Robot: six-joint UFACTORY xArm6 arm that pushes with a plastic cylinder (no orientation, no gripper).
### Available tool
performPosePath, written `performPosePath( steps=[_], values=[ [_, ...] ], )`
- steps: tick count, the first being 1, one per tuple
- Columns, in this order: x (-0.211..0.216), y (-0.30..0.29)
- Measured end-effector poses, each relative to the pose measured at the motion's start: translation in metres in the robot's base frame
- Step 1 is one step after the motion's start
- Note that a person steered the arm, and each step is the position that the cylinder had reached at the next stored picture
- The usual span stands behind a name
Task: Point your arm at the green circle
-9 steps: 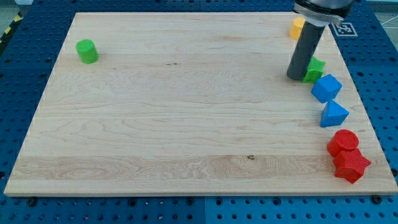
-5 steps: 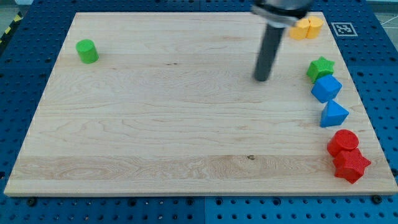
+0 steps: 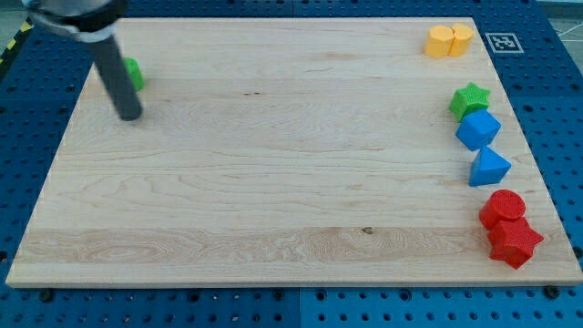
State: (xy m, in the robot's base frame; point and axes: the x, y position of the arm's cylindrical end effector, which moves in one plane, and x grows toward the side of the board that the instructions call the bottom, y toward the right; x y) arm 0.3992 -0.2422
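One camera view takes in the whole pale wooden board on its blue pegboard table. At the upper left of the frame, the small green cylinder block, the task's green circle, sits near the board's left edge, partly hidden behind the dark rod. My tip rests on the wood just below the green circle and a shade to its left, close beside it; whether rod and block touch cannot be told, since the rod overlaps the block's left side. The arm carries no fingers at all, only this rod, so nothing is gripped. The target therefore lies just above and slightly right of my tip, and any remaining approach looks very short, judged from this spacing.

Well apart, down the frame's right edge, stand two yellow blocks at the upper right, then a green star block, a blue cube block, a blue triangular block, a red cylinder block and a red star-like block at the lower right.
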Motion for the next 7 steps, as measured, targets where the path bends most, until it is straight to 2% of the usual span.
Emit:
performPosePath(
  steps=[1,2,3,7],
  values=[
    [0.000,-0.055],
    [-0.013,-0.063],
    [-0.053,-0.063],
    [-0.047,-0.021]
  ],
)
